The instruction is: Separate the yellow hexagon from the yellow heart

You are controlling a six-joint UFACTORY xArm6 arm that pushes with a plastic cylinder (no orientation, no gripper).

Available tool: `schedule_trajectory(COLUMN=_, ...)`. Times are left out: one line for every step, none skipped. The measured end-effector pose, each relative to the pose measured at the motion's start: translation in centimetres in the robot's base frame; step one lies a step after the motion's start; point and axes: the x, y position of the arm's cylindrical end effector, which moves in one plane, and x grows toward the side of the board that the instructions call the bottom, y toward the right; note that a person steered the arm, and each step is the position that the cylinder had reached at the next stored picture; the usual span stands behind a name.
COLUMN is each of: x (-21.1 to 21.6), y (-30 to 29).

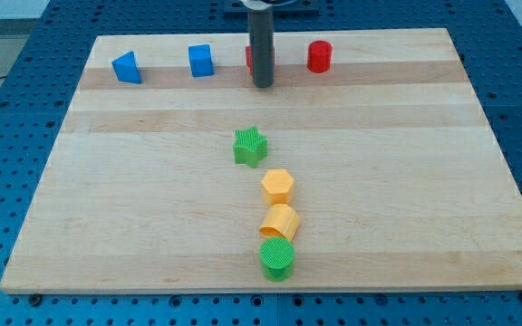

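Observation:
The yellow hexagon (278, 186) lies on the wooden board below the view's middle. The yellow heart (280, 222) lies just below it, touching it, and touches the green cylinder (277, 259) beneath it. My tip (263, 85) is near the view's top, well above the hexagon, with the green star (250, 146) between them. The rod partly hides a red block (251, 56) behind it.
A blue triangle-like block (128, 68) and a blue block (201, 61) sit at the top left. A red cylinder (320, 56) sits at the top, right of the rod. The board's bottom edge (270, 290) is close below the green cylinder.

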Motion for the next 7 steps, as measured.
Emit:
schedule_trajectory(x=0.2, y=0.4)
schedule_trajectory(x=0.9, y=0.4)
schedule_trajectory(x=3.2, y=-0.2)
schedule_trajectory(x=5.6, y=-0.7)
schedule_trajectory(x=5.8, y=-4.7)
schedule_trajectory(x=6.8, y=-8.3)
schedule_trajectory(x=12.1, y=-9.8)
